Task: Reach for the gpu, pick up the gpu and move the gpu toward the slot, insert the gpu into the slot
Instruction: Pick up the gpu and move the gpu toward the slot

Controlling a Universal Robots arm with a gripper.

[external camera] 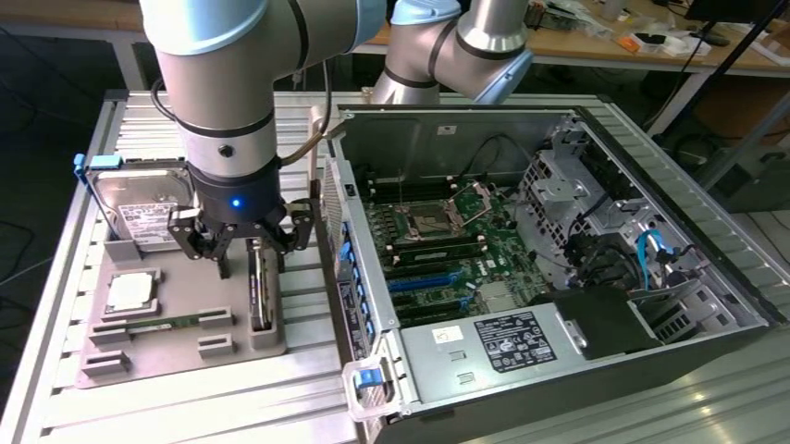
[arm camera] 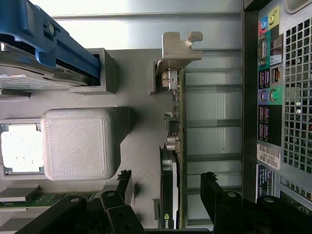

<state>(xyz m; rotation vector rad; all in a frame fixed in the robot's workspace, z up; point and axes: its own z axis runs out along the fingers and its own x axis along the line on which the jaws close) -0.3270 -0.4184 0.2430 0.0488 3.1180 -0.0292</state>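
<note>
Grey printed tray (external camera: pixel 161 356) on the surface holds the gpu (external camera: pixel 258 301) standing on edge in the exterior view, my claw (external camera: pixel 252 264) released and straddling it: reaching, I judge. In the wrist view, the thin gpu (arm camera: pixel 176 146) with its silver bracket (arm camera: pixel 178 48) sits between spread black fingers (arm camera: pixel 124 183), untouched; centring matters.

On the tray (external camera: pixel 173 350) the gpu (external camera: pixel 259 301) stands on edge beside the computer case (external camera: pixel 556 231), flanked by the tool (external camera: pixel 253 268).

Gripper (external camera: pixel 259 261), jaws spread, straddling upright gpu (external camera: pixel 258 301) in grey holder (external camera: pixel 173 353).
</note>
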